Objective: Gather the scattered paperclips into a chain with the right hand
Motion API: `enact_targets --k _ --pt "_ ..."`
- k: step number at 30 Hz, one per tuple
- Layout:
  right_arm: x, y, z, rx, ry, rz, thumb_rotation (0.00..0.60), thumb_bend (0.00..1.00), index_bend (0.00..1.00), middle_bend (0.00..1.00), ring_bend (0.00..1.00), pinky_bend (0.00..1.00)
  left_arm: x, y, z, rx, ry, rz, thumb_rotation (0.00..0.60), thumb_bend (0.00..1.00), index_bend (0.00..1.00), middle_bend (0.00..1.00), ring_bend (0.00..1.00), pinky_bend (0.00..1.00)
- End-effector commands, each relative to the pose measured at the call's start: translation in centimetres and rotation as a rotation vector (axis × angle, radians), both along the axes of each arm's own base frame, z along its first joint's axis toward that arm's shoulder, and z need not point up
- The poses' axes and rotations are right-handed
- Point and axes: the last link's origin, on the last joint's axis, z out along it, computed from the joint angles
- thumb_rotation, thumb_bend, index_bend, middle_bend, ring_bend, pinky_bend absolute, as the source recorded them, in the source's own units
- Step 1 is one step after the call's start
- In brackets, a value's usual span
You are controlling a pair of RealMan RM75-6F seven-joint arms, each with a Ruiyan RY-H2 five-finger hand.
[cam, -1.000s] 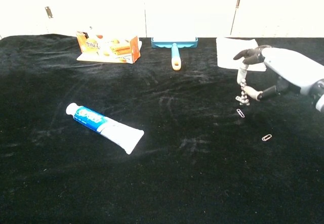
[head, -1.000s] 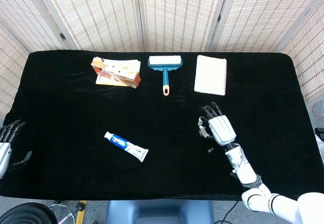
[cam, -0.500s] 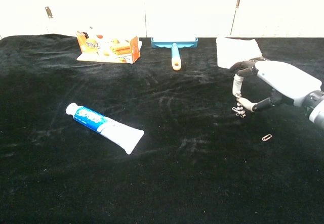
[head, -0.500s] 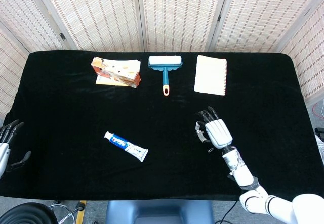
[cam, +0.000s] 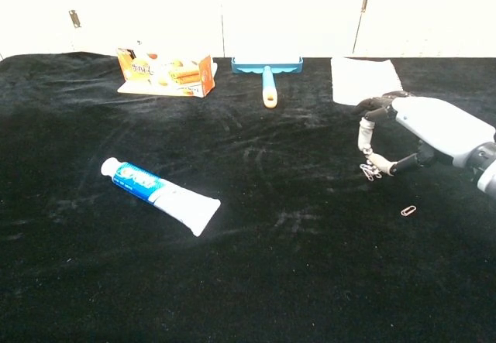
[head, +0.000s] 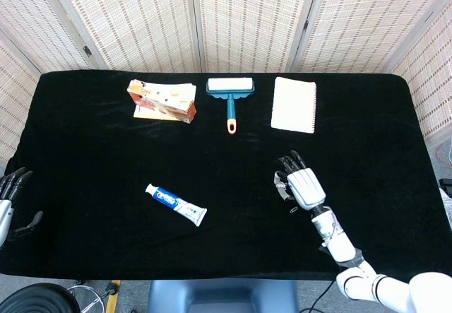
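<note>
My right hand (cam: 431,129) hovers low over the black cloth at the right, also seen in the head view as the right hand (head: 302,184). Its thumb and a finger pinch the top of a short chain of silver balls, with paperclips clinging to its lower end. A single loose paperclip (cam: 408,210) lies a little nearer and to the right of the chain; in the head view this paperclip (head: 293,209) sits just below the hand. My left hand (head: 10,201) rests at the table's left edge with its fingers apart, holding nothing.
A toothpaste tube (head: 176,205) lies left of centre. Along the back stand a snack box (head: 162,100), a blue lint roller (head: 230,95) and a white notepad (head: 294,104). The black table cloth (head: 85,157) covers the whole table.
The right hand has dropped and drawn slightly nearer, lowering the hanging chain onto the cloth where one loose paperclip lay. The left hand has barely moved.
</note>
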Motion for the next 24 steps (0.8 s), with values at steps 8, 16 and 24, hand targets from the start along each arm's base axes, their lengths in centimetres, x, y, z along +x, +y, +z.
enact_targets --k 8,16,24 --pt "-0.3 0.3 0.4 -0.005 0.013 -0.001 0.600 0.64 0.98 0.21 0.14 0.00 0.0 0.0 0.0 -0.001 0.001 0.000 0.600 0.41 0.00 0.06 0.07 0.08" --pt "-0.6 0.5 0.4 -0.002 0.022 -0.008 0.600 0.64 0.98 0.21 0.14 0.00 0.1 -0.1 0.0 0.001 0.001 -0.003 0.600 0.41 0.00 0.06 0.07 0.08" --pt "-0.5 0.5 1.4 -0.031 -0.007 0.001 0.600 0.64 0.98 0.21 0.14 0.00 0.1 -0.1 -0.1 0.000 0.002 -0.005 0.600 0.41 0.00 0.06 0.07 0.08"
